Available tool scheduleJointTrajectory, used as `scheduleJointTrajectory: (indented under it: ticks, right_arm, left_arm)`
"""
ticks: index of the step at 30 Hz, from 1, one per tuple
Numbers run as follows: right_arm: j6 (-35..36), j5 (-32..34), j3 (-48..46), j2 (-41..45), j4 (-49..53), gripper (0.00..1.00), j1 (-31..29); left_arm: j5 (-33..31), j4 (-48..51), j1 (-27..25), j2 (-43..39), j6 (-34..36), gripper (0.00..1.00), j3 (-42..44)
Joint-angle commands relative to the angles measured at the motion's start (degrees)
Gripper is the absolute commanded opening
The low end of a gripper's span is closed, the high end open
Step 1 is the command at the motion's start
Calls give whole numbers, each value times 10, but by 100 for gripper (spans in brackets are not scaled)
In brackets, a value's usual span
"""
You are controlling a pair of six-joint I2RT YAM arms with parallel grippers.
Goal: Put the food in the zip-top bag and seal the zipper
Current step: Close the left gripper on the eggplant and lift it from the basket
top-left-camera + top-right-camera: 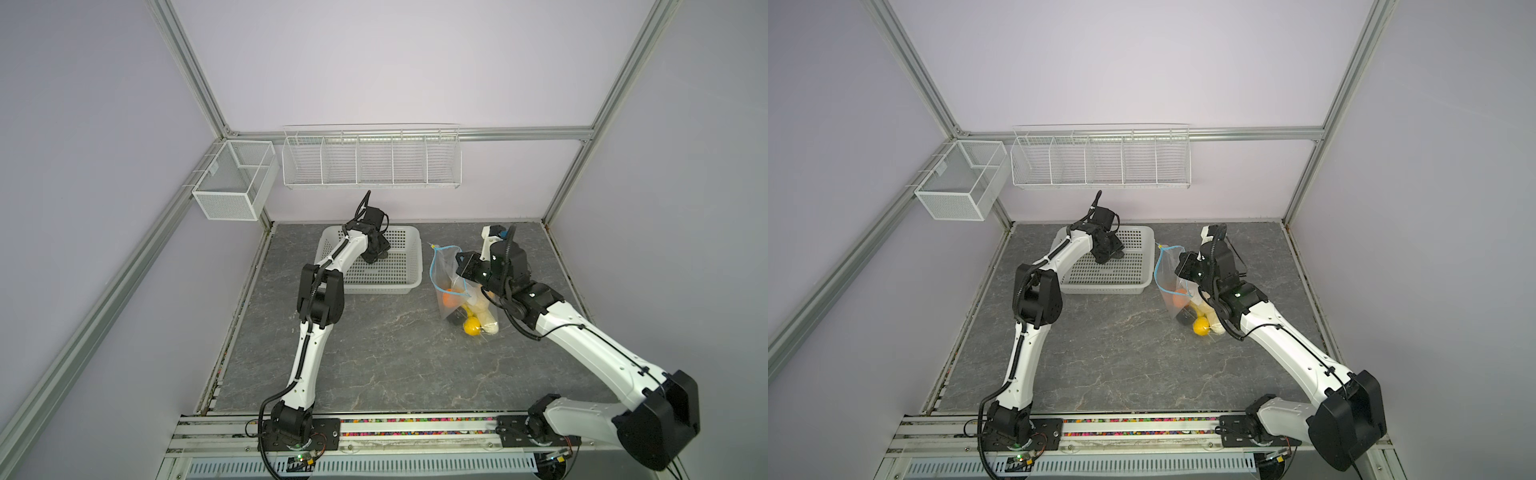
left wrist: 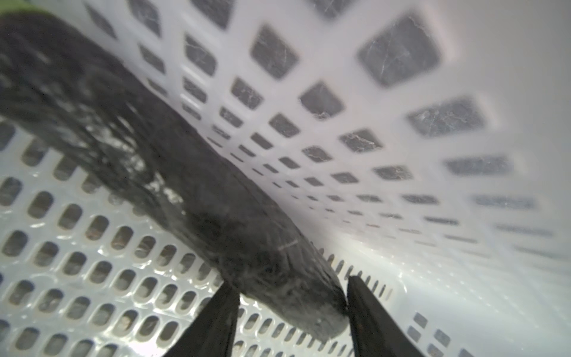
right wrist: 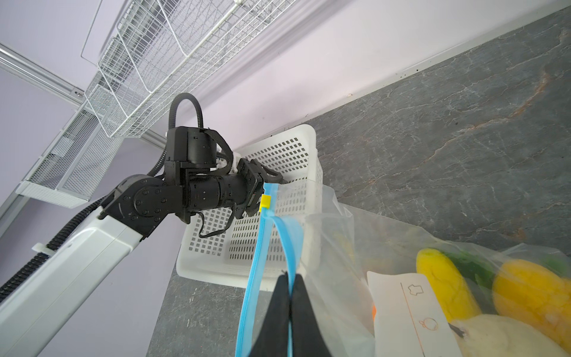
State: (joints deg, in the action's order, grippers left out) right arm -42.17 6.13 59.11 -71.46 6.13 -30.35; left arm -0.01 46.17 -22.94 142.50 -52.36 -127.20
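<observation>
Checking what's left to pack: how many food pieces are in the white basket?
1: a dark piece lies along the white basket's wall, between the left gripper's fingers. Its arm hides part of the basket, so more may be hidden.

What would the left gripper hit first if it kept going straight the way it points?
The dark food piece lying between the fingers of the left gripper; behind it is probably the white basket wall, though depth is blurred.
</observation>
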Motion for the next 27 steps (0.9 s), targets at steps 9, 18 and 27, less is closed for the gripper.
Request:
scheduleJointTrajectory:
  ticks: [9, 18, 27]
  right_arm:
    - [-4, -8, -4, 13, -7, 6, 4]
    - [-4, -7, -5, 17, -6, 6, 5]
    - [-7, -11, -3, 11, -9, 6, 4]
  left_arm:
    - [-18, 9, 1, -65, 22, 50, 101]
    - [-21, 19, 0, -88, 37, 40, 120]
    - [0, -18, -13, -154, 51, 32, 201]
